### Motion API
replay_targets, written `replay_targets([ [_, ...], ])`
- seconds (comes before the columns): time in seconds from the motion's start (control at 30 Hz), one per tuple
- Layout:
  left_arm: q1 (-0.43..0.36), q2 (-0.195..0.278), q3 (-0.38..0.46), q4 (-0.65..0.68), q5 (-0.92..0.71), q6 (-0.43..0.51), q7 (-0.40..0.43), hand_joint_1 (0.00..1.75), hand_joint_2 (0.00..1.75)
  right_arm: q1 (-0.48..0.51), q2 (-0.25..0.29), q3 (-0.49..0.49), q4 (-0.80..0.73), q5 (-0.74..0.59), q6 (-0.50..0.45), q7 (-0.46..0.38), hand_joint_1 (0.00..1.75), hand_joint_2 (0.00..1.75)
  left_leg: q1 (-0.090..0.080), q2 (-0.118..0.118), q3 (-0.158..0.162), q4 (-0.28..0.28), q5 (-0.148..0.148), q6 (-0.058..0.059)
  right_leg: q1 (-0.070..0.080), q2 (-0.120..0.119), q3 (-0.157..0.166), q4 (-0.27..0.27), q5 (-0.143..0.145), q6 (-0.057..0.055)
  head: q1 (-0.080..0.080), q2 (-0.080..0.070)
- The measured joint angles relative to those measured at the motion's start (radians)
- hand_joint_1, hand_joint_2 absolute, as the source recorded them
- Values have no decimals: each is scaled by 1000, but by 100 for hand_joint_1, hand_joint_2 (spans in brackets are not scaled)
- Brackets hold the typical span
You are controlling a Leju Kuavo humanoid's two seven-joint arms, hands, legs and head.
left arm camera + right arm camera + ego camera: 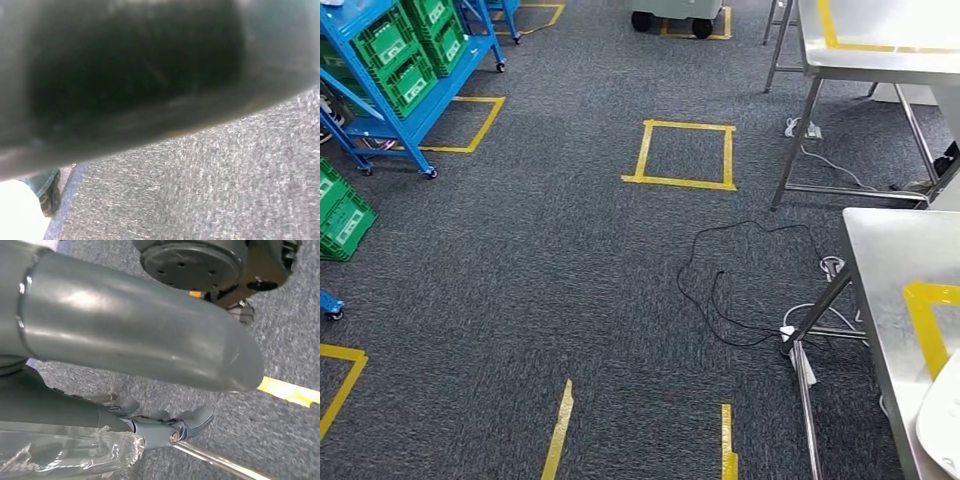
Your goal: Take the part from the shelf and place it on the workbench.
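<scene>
In the right wrist view my right hand (162, 427) hangs over the carpet. Its dark fingers (188, 422) lie along a grey part in a crumpled clear plastic bag (68, 452), and the hand holds nothing. The thick grey thumb (143, 335) stands apart from the fingers. A dark blurred mass (132, 75) covers much of the left wrist view, so I cannot make out the left hand's fingers. The blue shelf (433, 100) with green bins (403, 60) stands at the far left. A steel workbench (886, 270) with a yellow tape mark (927, 320) stands at the near right.
A second steel table (878, 50) stands at the far right. Black cable (743, 280) and a power strip (799, 350) lie on the carpet by the bench leg. Yellow tape squares (686, 155) mark the floor. A white object (943, 420) lies on the bench. A person's shoe (49, 195) is nearby.
</scene>
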Motion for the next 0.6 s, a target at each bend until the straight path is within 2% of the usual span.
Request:
replay_targets([
  [0.07, -1, 0, 0, 0, 0, 0, 0, 0, 0, 0, 0, 0, 0, 0, 0, 0, 0, 0, 4, 3, -74, 138, -61, -8, 1, -6, 1, -1, -3, -7, -5, 0],
  [0.1, -1, 0, 1, 0, 0, 0, 0, 0, 0, 0, 0, 0, 1, 0, 0, 0, 0, 0, 7, 3, -110, 198, -77, -10, 2, -8, 1, 0, -5, -8, -4, 0],
  [0.13, -1, 0, 1, 0, 0, 0, 0, 0, 0, 0, 0, -1, 1, 0, 0, 0, 0, 0, 9, 3, -132, 228, -73, -12, 2, -9, 1, 0, -8, -9, -4, 0],
  [0.17, 0, 0, 2, 0, 0, 0, 0, 0, 0, 0, 0, -1, 2, 0, 0, 0, 0, 0, 10, 3, -134, 216, -46, -12, 2, -10, 3, 0, -11, -8, -4, 0],
  [0.2, 0, 0, 2, 0, 0, 0, 0, 0, 0, 0, 0, -1, 3, 0, 0, 0, 0, 0, 11, 4, -117, 168, -5, -11, 2, -10, 7, 0, -15, -7, -5, 0],
  [0.23, 0, 0, 2, 0, 0, 0, 0, 0, 0, 0, 0, -2, 3, 0, 0, 0, 0, 0, 12, 6, -88, 99, 39, -9, 2, -10, 11, -1, -19, -4, -5, 0],
  [0.27, -1, 0, 2, 0, 0, 1, 0, 0, 0, 0, 0, -2, 3, 0, 0, 0, 0, 0, 12, 8, -60, 33, 68, -7, 4, -10, 16, 1, -23, 0, -5, 0],
  [0.3, -2, 0, 3, 0, 0, 1, 0, 0, 0, 0, 0, -2, 3, 0, 0, -1, 0, 0, 11, 10, -41, -13, 82, -4, 6, -9, 19, 2, -26, 4, -4, 0],
  [0.33, -4, 0, 3, 0, -1, 2, 0, 0, 0, 0, 0, -2, 4, 0, 0, -1, 0, 0, 9, 11, -33, -37, 84, -1, 7, -9, 19, 2, -28, 9, -4, 0],
  [0.4, -4, -1, 4, 0, -1, 3, 0, 0, 0, -1, 0, -2, 4, 0, 0, -1, 0, 0, 7, 10, -32, -46, 81, 8, 6, -10, 22, -1, -29, 21, -4, 0],
  [0.47, -4, -1, 5, 0, -1, 4, 0, 0, 0, -3, 0, -2, 4, 0, 0, -2, 0, 0, 8, 9, -26, -55, 85, 21, 3, -8, 17, 19, -46, 31, -3, 0],
  [0.5, -4, -1, 6, 0, -1, 4, 0, 0, 0, -4, 0, -2, 4, 0, 0, -2, 0, 0, 9, 9, -23, -59, 86, 27, 3, -6, 0, 57, -70, 35, 0, 0],
  [0.53, -5, -1, 6, 0, -1, 4, 0, 0, 0, -4, 0, -1, 5, 0, 0, -2, 0, 0, 9, 10, -21, -61, 85, 32, 3, -5, -31, 116, -100, 36, 2, 0],
  [0.6, -5, -2, 6, 0, -1, 4, 0, 0, 0, -4, 0, -1, 6, 0, 0, -2, 0, 0, 6, 10, -19, -61, 81, 39, 3, -4, -108, 253, -152, 38, 5, 0],
])
